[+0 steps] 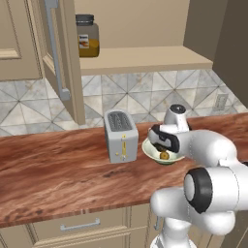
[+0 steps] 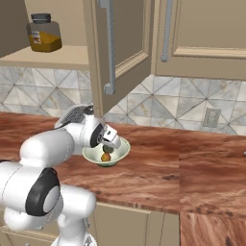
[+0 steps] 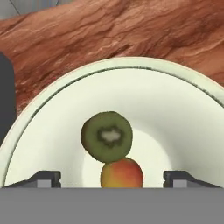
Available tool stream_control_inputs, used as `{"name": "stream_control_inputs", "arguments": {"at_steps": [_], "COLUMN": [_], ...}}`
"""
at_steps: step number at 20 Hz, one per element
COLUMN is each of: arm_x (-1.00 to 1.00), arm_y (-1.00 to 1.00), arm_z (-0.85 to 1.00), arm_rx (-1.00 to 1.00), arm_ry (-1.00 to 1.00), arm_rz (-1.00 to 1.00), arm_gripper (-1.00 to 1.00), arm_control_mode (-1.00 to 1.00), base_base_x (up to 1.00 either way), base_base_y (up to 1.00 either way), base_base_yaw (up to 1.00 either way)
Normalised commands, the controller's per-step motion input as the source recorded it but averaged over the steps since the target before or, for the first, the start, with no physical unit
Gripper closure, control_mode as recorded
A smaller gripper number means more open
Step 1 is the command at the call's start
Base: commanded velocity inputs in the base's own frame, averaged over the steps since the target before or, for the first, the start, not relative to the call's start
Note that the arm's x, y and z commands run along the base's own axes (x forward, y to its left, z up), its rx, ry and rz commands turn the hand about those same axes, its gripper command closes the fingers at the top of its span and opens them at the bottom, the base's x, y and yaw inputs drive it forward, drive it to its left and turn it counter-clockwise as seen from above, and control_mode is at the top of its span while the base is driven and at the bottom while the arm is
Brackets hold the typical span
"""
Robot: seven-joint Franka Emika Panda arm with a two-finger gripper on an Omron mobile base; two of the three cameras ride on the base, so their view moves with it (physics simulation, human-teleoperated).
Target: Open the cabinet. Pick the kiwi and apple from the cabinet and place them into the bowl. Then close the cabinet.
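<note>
Gripper (image 3: 112,177) spread wide over one bowl (image 3: 183,113): one kiwi (image 3: 107,136), one apple (image 3: 122,174) at six o'clock, touching. Jar (image 1: 87,36) label unreadable.

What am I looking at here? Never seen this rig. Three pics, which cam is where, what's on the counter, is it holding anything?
It is a rendered kitchen with a white robot arm on a mobile base. Two pictures come from cameras on the base, behind the arm to its left and right. The third looks along the end effector from the hand itself.

On the wooden counter stand a silver toaster and a pale bowl. In the bowl lie the kiwi and the apple, touching each other.

The end effector hangs just over the bowl with its fingertips spread wide to either side of the fruit, holding nothing. Above, the cabinet door stands open, with a jar on the shelf.
</note>
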Motion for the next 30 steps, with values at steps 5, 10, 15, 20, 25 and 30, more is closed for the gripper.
{"name": "stream_control_inputs", "arguments": {"at_steps": [5,10,15,20,25,30], "arm_x": [-0.35,-0.64,-0.69,-0.80,-0.95,-0.91], "arm_y": [0.00,0.00,0.10,0.13,0.01,0.00], "arm_z": [0.84,0.94,1.00,1.00,0.92,0.91], "arm_rx": [0.00,-0.05,-0.13,-0.11,-0.07,-0.06], "arm_ry": [-0.19,-0.28,-0.38,-0.37,-0.27,-0.19], "arm_rz": [0.00,0.00,0.00,0.00,0.00,-0.02], "arm_gripper": [-1.00,-1.00,-1.00,-1.00,-1.00,-1.00], "arm_control_mode": [-1.00,-1.00,-1.00,-1.00,-1.00,-1.00], "base_base_x": [0.00,0.00,0.00,0.00,0.00,0.00], "base_base_y": [0.00,0.00,0.00,0.00,0.00,0.00], "base_base_yaw": [0.00,0.00,0.00,0.00,0.00,0.00]}}
